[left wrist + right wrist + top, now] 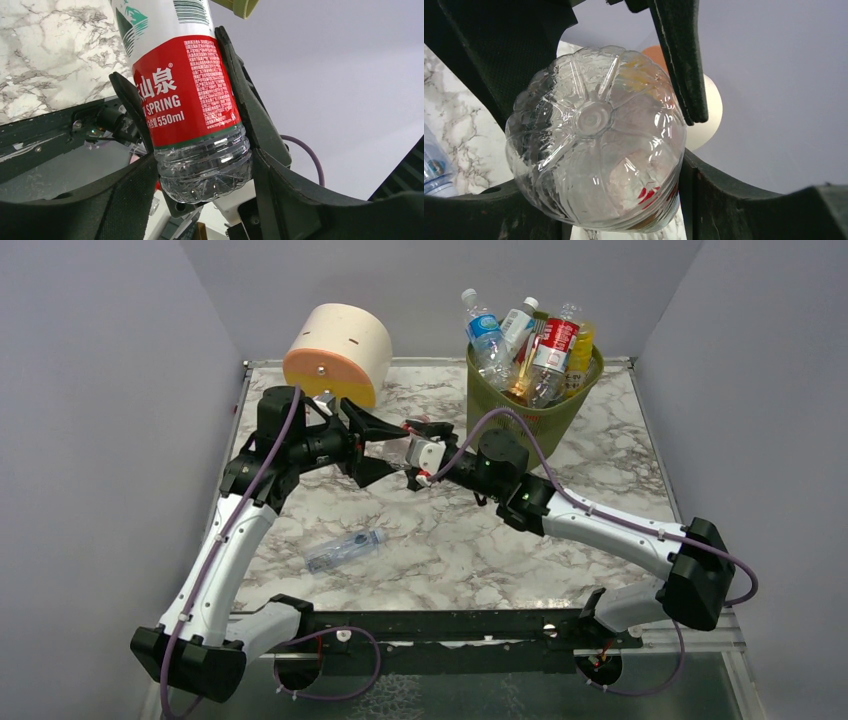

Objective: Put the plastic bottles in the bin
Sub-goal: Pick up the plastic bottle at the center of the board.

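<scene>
A clear plastic bottle with a red label [185,95] hangs in the air between both arms, its ribbed base [594,150] facing the right wrist camera. My left gripper [202,167] is shut on the bottle's lower end. My right gripper [594,192] is shut on the same end from the opposite side, crosswise. In the top view the two grippers [398,448] [416,462] meet over the middle of the table, hiding the bottle. The olive-green bin [535,405] stands at the back right, heaped with several bottles [530,340]. Another clear bottle with a blue label [345,548] lies on the table.
A cream and orange round drawer box [337,352] stands at the back left, just behind the left arm. Grey walls close in the marble table [620,470] on three sides. The bin's rim [242,6] shows at the top of the left wrist view.
</scene>
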Controlling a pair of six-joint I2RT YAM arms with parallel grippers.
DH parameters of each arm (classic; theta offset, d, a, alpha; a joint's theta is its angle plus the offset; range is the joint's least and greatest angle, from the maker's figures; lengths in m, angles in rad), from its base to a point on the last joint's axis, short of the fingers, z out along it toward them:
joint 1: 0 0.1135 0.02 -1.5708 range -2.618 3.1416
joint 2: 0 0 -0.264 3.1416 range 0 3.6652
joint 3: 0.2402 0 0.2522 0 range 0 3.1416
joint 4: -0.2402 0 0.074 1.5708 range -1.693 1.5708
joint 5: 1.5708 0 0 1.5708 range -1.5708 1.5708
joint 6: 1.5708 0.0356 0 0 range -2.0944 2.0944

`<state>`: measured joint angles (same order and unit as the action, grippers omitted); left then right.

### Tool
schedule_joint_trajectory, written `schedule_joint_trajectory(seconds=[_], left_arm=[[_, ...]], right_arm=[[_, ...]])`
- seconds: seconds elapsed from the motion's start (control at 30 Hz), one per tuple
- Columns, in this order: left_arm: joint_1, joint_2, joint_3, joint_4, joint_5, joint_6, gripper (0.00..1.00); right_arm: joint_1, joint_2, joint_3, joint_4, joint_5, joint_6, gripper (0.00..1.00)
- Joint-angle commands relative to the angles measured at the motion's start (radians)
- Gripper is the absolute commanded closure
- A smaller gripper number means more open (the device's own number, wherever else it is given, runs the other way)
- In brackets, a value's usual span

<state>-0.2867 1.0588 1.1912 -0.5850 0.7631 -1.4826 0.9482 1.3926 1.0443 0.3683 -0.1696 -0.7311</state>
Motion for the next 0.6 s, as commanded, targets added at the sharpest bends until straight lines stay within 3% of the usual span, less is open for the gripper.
schedule_joint_trajectory(seconds=[0.0,0.1,0.37,0.57], left_arm=[[0.0,0.053,0.098,0.035,0.004,0.028,0.28],[0.003,0.105,0.154,0.03,0.007,0.098,0.17],[0.013,0.197,0.327,0.02,-0.036,0.28,0.03],[0.039,0.27,0.441,-0.019,-0.058,0.417,0.01]], right_arm=[[0.005,-0.049,0.016,0.019,0.053,0.086,0.39],[0.006,-0.087,0.017,-0.05,0.08,0.151,0.43],[0.004,-0.212,0.061,-0.268,0.158,0.308,0.47],[0.004,-0.231,0.271,-0.518,0.208,0.418,0.47]])
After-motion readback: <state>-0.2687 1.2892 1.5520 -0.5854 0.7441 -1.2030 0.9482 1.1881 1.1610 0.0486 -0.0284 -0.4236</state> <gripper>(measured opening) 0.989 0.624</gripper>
